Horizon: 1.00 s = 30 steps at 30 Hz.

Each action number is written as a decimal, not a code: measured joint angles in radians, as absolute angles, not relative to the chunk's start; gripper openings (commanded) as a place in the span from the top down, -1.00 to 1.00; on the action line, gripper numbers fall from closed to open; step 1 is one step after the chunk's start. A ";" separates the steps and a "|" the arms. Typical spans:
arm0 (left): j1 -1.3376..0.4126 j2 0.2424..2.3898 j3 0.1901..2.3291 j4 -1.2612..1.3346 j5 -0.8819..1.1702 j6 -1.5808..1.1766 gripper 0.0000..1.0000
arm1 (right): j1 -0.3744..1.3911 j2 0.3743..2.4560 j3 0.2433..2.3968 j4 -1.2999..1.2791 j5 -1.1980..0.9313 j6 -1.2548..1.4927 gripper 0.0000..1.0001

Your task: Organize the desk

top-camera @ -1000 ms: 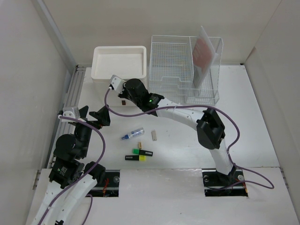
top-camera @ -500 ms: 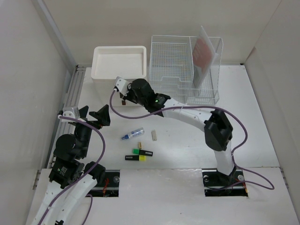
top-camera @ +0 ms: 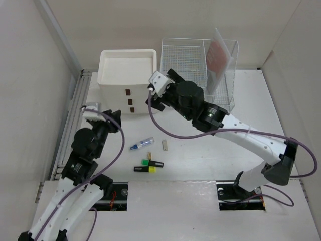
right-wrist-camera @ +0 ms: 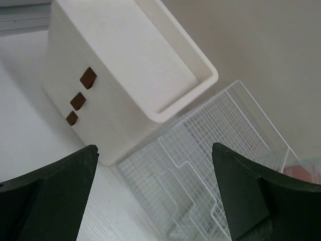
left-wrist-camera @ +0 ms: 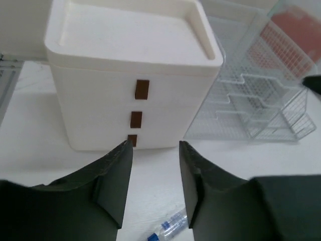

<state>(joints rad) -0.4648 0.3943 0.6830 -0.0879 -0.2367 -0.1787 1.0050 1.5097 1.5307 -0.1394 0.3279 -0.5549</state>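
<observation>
Counter: the large flat matte white counter (top-camera: 200,150) lies inside pale beige walls, with both arm bases at its near edge. It carries every item listed below.
Drawer box: a white plastic three-drawer box (top-camera: 128,83) stands at the far left of the counter. Three small brown square handles (left-wrist-camera: 136,119) are stacked on its front face.
Wire rack: a clear stepped wire-mesh organiser (top-camera: 185,70) stands just beside the box, on its right. Whether the two touch cannot be told. A translucent sleeve holding a reddish sheet (top-camera: 219,55) stands upright in its right-hand compartment.
Loose items: a clear tube with a blue cap (top-camera: 141,144), a small beige block (top-camera: 165,145) and a green and a yellow highlighter (top-camera: 149,165) lie near one another in front of the box, well apart from the rack.
Left claw: the left claw (left-wrist-camera: 154,146) is released, with its fingers parted and nothing between them. It faces the front of the box from above the counter.
Right claw: the right claw (right-wrist-camera: 154,148) is released wide and empty. It is held in the air near the box's right side, with the box and rack both in its view.
</observation>
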 measured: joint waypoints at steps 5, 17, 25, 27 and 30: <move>-0.455 0.673 0.715 -0.088 -0.187 -0.175 0.46 | 0.936 1.421 1.528 -0.223 0.282 -0.460 -0.69; -0.445 0.968 0.755 -0.059 -0.162 -0.250 -0.10 | 0.530 1.265 1.375 -0.253 -0.251 -0.125 -0.41; -0.429 0.982 0.712 0.100 -0.207 -0.305 -0.10 | 0.509 1.247 1.282 -0.231 -0.405 -0.044 -0.41; -0.422 0.996 0.698 0.123 -0.226 -0.313 -0.10 | 0.502 1.235 1.273 -0.219 -0.424 -0.030 -0.41; -0.414 1.023 0.689 0.152 -0.252 -0.316 -0.10 | 0.499 1.217 1.260 -0.196 -0.448 -0.015 -0.41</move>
